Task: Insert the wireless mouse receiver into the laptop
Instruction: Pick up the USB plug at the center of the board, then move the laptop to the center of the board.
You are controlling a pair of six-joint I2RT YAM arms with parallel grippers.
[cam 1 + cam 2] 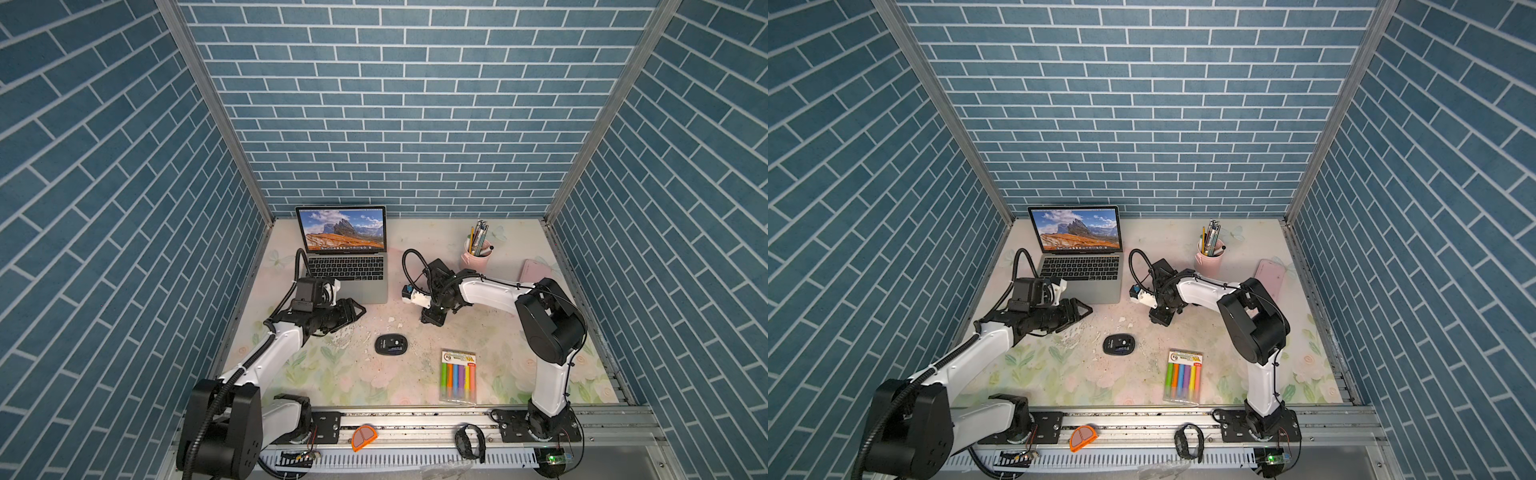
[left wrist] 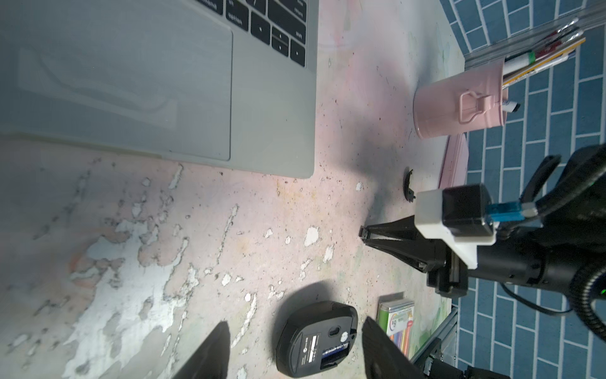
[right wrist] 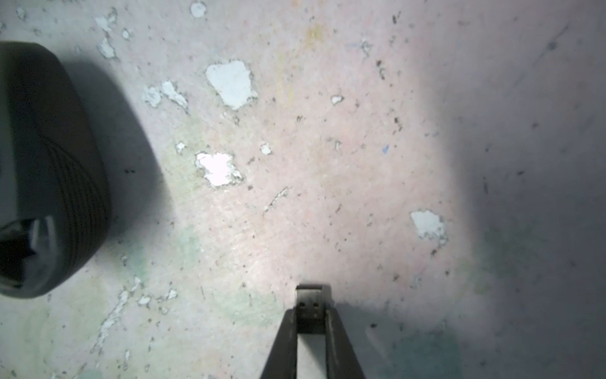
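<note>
The wireless mouse receiver (image 3: 308,295) is a tiny dark USB stub. My right gripper (image 3: 311,311) is shut on it, plug end sticking out past the fingertips, just above the mat. The left wrist view shows the receiver (image 2: 363,232) at the tip of that gripper. In both top views the right gripper (image 1: 432,320) (image 1: 1160,321) points down, right of the laptop (image 1: 370,291) (image 1: 1100,291), which stands open at the back left. My left gripper (image 1: 357,311) (image 2: 296,323) hangs open and empty by the laptop's front right corner. Nearer the front edge lies the black mouse (image 2: 316,338), belly up.
The mouse (image 1: 390,345) lies mid-table. A pink cup of pens (image 1: 476,259) and a flat pink slab (image 1: 536,270) sit at the back right. A pack of highlighters (image 1: 458,376) lies front right. A small black curved piece (image 2: 408,183) rests near the right arm.
</note>
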